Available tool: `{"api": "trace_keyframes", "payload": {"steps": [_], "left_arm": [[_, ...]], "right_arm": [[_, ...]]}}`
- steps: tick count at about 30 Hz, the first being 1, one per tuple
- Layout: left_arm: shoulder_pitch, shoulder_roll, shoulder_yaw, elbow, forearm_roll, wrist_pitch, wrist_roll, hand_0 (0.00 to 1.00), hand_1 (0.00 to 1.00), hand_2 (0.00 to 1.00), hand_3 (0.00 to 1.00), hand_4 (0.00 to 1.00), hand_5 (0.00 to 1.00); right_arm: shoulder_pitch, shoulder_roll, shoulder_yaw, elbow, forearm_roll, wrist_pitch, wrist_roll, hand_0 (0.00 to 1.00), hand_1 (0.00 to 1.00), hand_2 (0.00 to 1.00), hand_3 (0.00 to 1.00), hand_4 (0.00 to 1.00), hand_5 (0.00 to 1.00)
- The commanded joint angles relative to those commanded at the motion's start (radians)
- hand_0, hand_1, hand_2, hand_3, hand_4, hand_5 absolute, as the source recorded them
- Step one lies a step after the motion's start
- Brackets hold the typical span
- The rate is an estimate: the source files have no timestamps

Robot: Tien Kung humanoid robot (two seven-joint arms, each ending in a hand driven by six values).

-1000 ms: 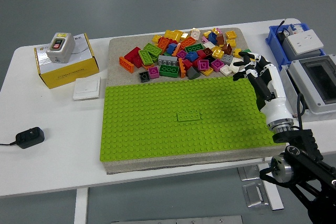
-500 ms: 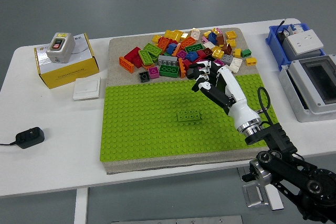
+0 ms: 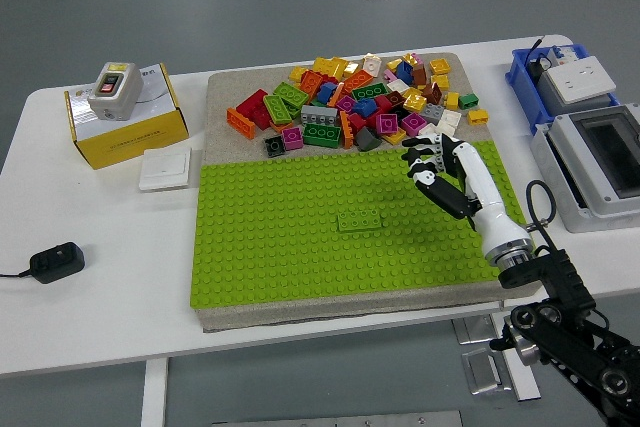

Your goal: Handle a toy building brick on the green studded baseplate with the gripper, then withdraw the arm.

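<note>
From the head view, a white counter (image 3: 100, 317) is seen standing on a grey floor, with two small plates set into the floor beyond its far edge. A beige mat (image 3: 222, 87) lies on the counter, and its near part is covered by the green studded baseplate (image 3: 260, 247). A single green brick (image 3: 359, 220) is seated on the baseplate near its middle, apart from everything else. A heap of loose bricks (image 3: 350, 102) in many colours is spread over the far part of the mat, touching the baseplate's far edge.

The right hand (image 3: 432, 159) is held over the baseplate's far right part, just beside the heap, with its fingers curled and nothing gripped; the green brick lies well apart to its left. The left and near parts of the baseplate are uncovered.

At the left, a yellow box (image 3: 135, 132) carries a grey switch unit (image 3: 112, 89); a white wall switch (image 3: 165, 168) lies beside it and a black adapter (image 3: 56, 261) near the front edge. At the right edge, a blue bin (image 3: 524, 72) holds a white socket (image 3: 577, 80), and a grey enclosure (image 3: 600, 162) is placed just in front of it.
</note>
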Motion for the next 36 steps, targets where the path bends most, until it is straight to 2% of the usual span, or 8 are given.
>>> {"api": "trace_keyframes", "payload": {"steps": [2, 9, 17, 24, 29, 31, 32, 36], "left_arm": [[0.0, 0.001, -0.001, 0.0, 0.003, 0.0, 0.0, 0.693, 0.699, 0.701, 0.76, 0.445, 0.452], [-0.007, 0.007, -0.007, 0.0, 0.018, -0.001, -0.003, 0.693, 0.7, 0.7, 0.761, 0.446, 0.454], [-0.006, 0.008, -0.01, 0.0, 0.025, 0.0, -0.004, 0.693, 0.7, 0.7, 0.762, 0.448, 0.455], [0.001, 0.001, -0.005, 0.0, 0.013, 0.0, 0.0, 0.693, 0.7, 0.7, 0.761, 0.449, 0.456], [-0.002, 0.0, -0.003, 0.0, 0.01, 0.001, -0.003, 0.693, 0.7, 0.7, 0.761, 0.449, 0.456], [-0.003, -0.001, -0.002, 0.0, 0.008, 0.0, -0.002, 0.693, 0.7, 0.7, 0.761, 0.449, 0.456], [-0.003, -0.001, -0.002, 0.0, 0.007, -0.001, -0.001, 0.693, 0.7, 0.7, 0.76, 0.45, 0.457], [-0.004, -0.002, -0.002, 0.0, 0.005, -0.001, 0.0, 0.693, 0.7, 0.7, 0.76, 0.45, 0.457]], "right_arm": [[-0.007, -0.003, 0.003, -0.002, -0.002, -0.001, -0.002, 0.524, 0.504, 0.599, 0.641, 0.484, 0.463], [-0.015, 0.019, 0.01, -0.006, 0.036, 0.02, -0.005, 0.52, 0.512, 0.604, 0.644, 0.467, 0.458], [-0.009, 0.015, 0.026, -0.003, 0.012, 0.015, -0.007, 0.522, 0.514, 0.604, 0.643, 0.458, 0.458], [-0.001, 0.014, 0.033, -0.005, -0.127, -0.006, -0.042, 0.522, 0.513, 0.603, 0.643, 0.449, 0.456], [0.003, 0.012, 0.045, -0.012, -0.242, 0.004, -0.073, 0.53, 0.514, 0.604, 0.642, 0.44, 0.452], [0.005, 0.011, 0.049, -0.011, -0.303, 0.02, -0.093, 0.53, 0.514, 0.604, 0.642, 0.44, 0.452], [0.006, 0.01, 0.049, -0.009, -0.324, 0.033, -0.106, 0.58, 0.554, 0.624, 0.644, 0.437, 0.448], [0.025, -0.006, 0.029, 0.01, -0.437, 0.11, -0.177, 0.58, 0.554, 0.624, 0.644, 0.437, 0.448]]}}
